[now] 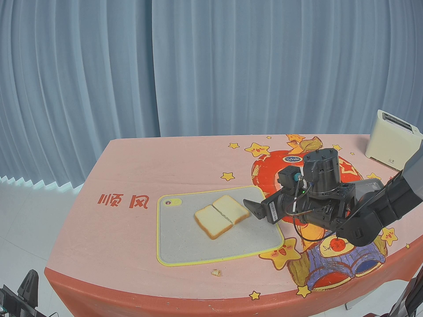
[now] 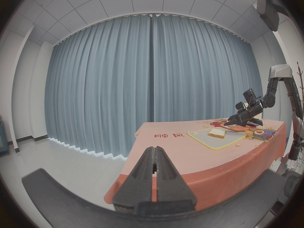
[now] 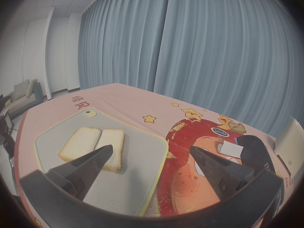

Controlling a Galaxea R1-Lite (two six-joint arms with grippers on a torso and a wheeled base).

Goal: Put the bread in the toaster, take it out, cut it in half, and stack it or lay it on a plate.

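2 halves of bread (image 1: 221, 216) lie side by side, touching along the cut, on a grey, yellow-rimmed cutting board (image 1: 185, 243). The right gripper (image 3: 150, 148) hovers at the board's right edge, spread wide and holding nothing. A cream toaster (image 1: 392, 144) stands at the pink table's (image 1: 132, 168) far right corner. The left gripper (image 2: 155, 149), pressed closed and holding nothing, hangs below the table's left front.

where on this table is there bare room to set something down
Widest bare patch: the table left of the cutting board, out to the edge. Also the strip behind the board, toward the curtain. Crowded on the right: the right gripper, jaws open, near the bread, and the toaster at the far corner.
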